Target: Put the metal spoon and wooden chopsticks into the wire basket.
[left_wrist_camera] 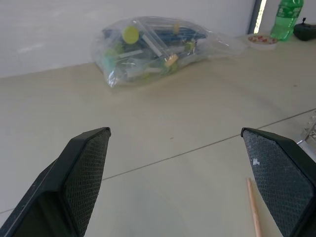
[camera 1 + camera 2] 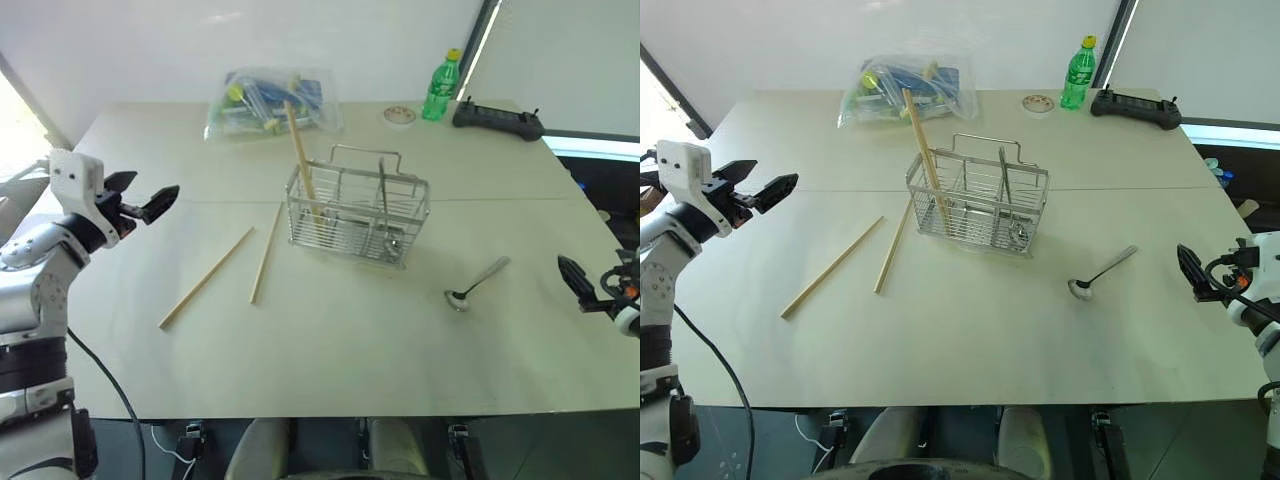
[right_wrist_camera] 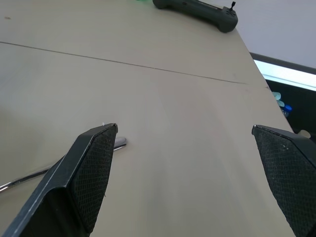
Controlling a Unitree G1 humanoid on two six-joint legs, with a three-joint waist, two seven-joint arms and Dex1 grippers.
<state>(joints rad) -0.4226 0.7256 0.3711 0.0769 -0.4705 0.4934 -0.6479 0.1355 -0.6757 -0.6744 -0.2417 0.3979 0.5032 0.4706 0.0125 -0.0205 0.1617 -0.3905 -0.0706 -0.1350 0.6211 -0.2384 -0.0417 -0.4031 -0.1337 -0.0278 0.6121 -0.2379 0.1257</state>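
Observation:
The wire basket (image 2: 358, 212) stands mid-table with one wooden chopstick (image 2: 300, 158) leaning upright in its left end and a slim metal utensil (image 2: 383, 190) in its right part. Two more wooden chopsticks (image 2: 207, 277) (image 2: 267, 252) lie flat to its left. To the basket's right the metal spoon (image 2: 478, 283) rests on the table. My left gripper (image 2: 155, 186) hovers open over the table's left side, well away from the chopsticks; one stick's tip (image 1: 253, 207) shows in the left wrist view. At the right edge my right gripper (image 3: 185, 129) is open and empty, with the spoon's handle (image 3: 24, 180) beside one finger.
A clear plastic bag of coloured items (image 2: 270, 100) lies at the back behind the basket. A green bottle (image 2: 440, 88), a small dish (image 2: 399, 116) and a black controller (image 2: 497, 120) sit at the back right. The table's bare top (image 2: 330, 350) ends at its near edge.

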